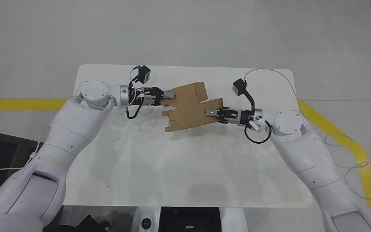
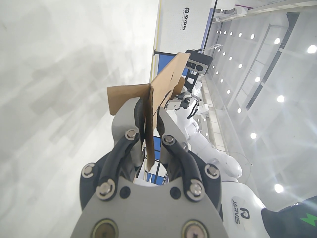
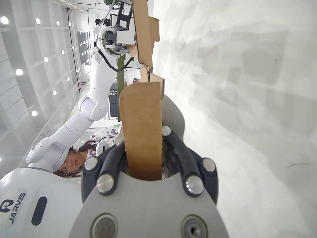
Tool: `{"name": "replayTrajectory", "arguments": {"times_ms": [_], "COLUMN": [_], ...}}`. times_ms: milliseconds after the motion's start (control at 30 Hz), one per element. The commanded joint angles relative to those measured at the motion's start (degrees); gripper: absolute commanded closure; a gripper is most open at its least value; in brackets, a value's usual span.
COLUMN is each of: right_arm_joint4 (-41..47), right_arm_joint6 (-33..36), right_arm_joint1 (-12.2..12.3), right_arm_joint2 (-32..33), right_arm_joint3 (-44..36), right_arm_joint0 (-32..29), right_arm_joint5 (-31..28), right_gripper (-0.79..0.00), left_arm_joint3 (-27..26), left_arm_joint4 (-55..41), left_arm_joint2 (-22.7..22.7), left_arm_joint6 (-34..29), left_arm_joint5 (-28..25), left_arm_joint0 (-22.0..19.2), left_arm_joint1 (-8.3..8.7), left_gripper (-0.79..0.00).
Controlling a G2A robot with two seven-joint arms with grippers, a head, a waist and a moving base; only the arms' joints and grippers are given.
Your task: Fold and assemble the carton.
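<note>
Note that the carton (image 1: 186, 107) is plain brown cardboard, matt on both faces, with rough, fibrous cut edges. The table (image 1: 116, 174) has a smooth white top with a slight sheen. On the left gripper (image 2: 148, 115) and the right gripper (image 1: 211, 112) you will find a brushed grey metal base plate (image 2: 148, 214), smooth black plastic links (image 2: 114, 157), bright polished screws (image 2: 131, 134) and pale grey satin fingers (image 2: 123, 117) lined with black pads (image 2: 139, 115) that look rubbery. The floor (image 1: 232, 29) is smooth, matt grey.
</note>
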Motion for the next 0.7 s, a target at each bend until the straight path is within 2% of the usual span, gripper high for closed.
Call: {"name": "replayTrajectory", "arguments": {"times_ms": [0, 100, 267, 300, 367, 567, 600, 633, 667], "right_arm_joint4": [0.0, 0.1, -0.1, -0.1, -0.2, -0.5, -0.6, -0.8, -0.8], "right_arm_joint6": [0.0, 0.0, -0.1, 0.0, 0.0, 0.4, 0.5, 0.6, 0.6], "right_arm_joint1": [-0.1, -0.2, -0.3, -0.3, -0.4, -0.5, -0.5, -0.5, -0.4], "right_arm_joint2": [0.1, 0.3, 0.5, 0.6, 0.6, 0.8, 0.9, 1.0, 1.3], "right_arm_joint3": [0.0, 0.0, 0.2, 0.1, 0.2, 0.0, 0.1, 0.3, 0.4], "right_arm_joint0": [-0.1, -0.2, -0.3, -0.4, -0.4, -0.4, -0.5, -0.6, -0.8], "right_arm_joint5": [0.1, 0.2, 0.6, 0.6, 0.7, 0.9, 1.1, 1.3, 1.3], "right_gripper": [0.0, 0.0, 0.0, 0.0, 0.0, 0.0, -0.296, -0.733, -0.785], "left_arm_joint3": [-0.2, -0.7, -1.4, -1.5, -1.7, -2.0, -1.9, -1.8, -1.7], "left_arm_joint4": [0.3, 0.8, 1.0, 1.1, 1.2, 1.4, 1.4, 1.3, 1.3], "left_arm_joint2": [-0.3, -0.7, -1.5, -1.6, -2.0, -3.0, -3.2, -3.4, -3.7], "left_arm_joint6": [-0.3, -0.6, -1.1, -1.2, -1.3, -1.1, -1.1, -1.2, -1.3], "left_arm_joint5": [0.0, 0.1, 0.4, 0.5, 0.5, 0.7, 0.8, 0.8, 0.7], "left_arm_joint0": [0.2, 0.6, 1.2, 1.2, 1.4, 1.7, 1.7, 1.6, 1.6], "left_arm_joint1": [0.0, -0.01, -0.04, -0.04, -0.04, -0.13, -0.16, -0.17, -0.17], "left_gripper": [-0.08, -0.046, -0.083, -0.074, 0.0, 0.0, 0.0, 0.0, 0.0]}}
